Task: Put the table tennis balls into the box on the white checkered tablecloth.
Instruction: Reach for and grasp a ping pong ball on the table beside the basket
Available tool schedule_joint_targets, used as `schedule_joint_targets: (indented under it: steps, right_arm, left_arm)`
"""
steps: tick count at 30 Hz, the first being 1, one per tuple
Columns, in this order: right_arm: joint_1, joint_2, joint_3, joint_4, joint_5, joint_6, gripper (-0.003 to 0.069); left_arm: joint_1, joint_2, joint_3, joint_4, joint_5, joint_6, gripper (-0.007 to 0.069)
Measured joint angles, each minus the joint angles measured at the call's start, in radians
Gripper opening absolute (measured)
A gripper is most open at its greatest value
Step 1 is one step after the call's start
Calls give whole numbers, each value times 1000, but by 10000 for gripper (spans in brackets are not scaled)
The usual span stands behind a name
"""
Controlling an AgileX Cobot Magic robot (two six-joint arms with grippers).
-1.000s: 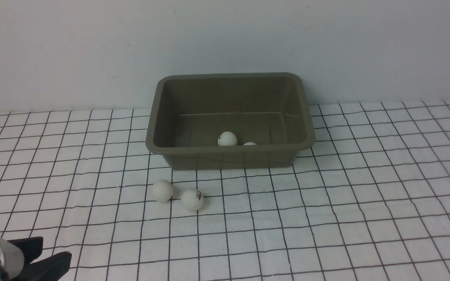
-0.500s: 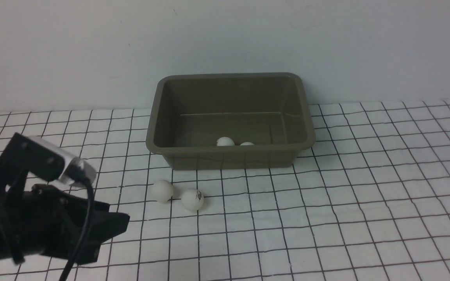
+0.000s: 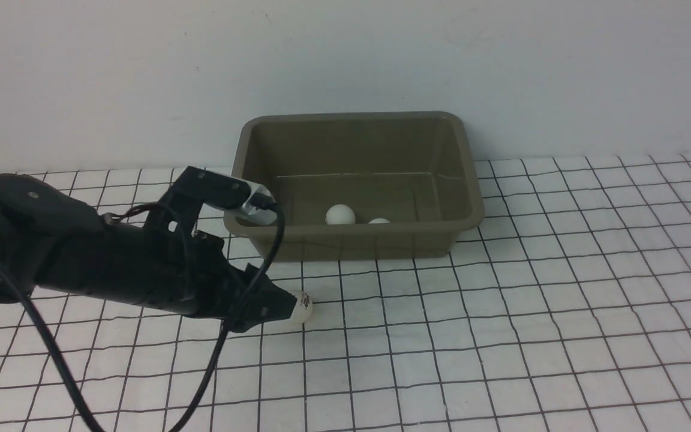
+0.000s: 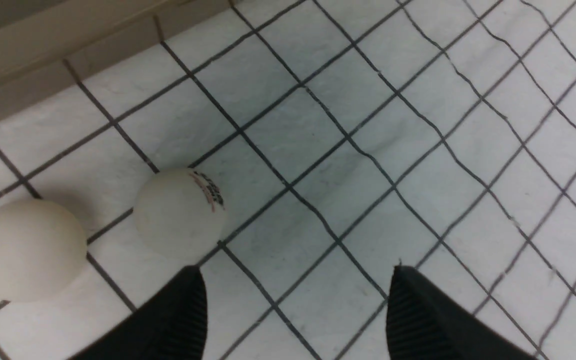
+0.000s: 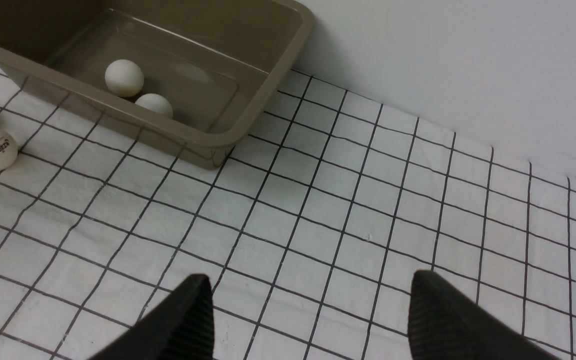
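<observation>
Pale bare wall (image 3: 111, 72) backs a white checkered tablecloth (image 3: 501, 336), its thin black grid slightly wrinkled. Low over that cloth, the left gripper (image 4: 295, 272) hangs with its black ribbed fingers (image 4: 178, 320) spread apart and nothing between them. The gap sits beside, not around, a small white matte table tennis ball with a dark logo (image 4: 178, 212), so the wide stance looks meant for closing once centred on it. A plain white ball (image 4: 25, 250) lies just beside that one, near the front wall of the olive-drab rectangular plastic box (image 3: 351, 246). Inside, a third white ball (image 3: 340, 214) and a fourth white ball (image 3: 379, 221) rest close together on the floor. Well apart to the right, the right gripper (image 5: 309, 277) hovers open-fingered and empty, probably keeping clear.
</observation>
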Motion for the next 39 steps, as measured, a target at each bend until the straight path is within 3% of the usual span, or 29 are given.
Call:
schedule_joint_targets:
  steps: [9, 19, 24, 27, 39]
  right_arm:
    - [0, 0, 0, 12, -1, 0, 475]
    - [0, 0, 0, 16, -1, 0, 475]
    - [0, 0, 0, 16, -1, 0, 475]
    - [0, 0, 0, 16, -1, 0, 475]
    - [0, 0, 0, 18, -9, 0, 472]
  left_arm:
    - [-118, 136, -3, -32, -278, -37, 437]
    - [-182, 244, -49, -76, -452, -34, 437]
    - [-182, 291, -100, -78, -457, -34, 406]
    - [-182, 299, -110, -79, -443, -34, 300]
    - [-183, 279, -113, -56, -368, -34, 303]
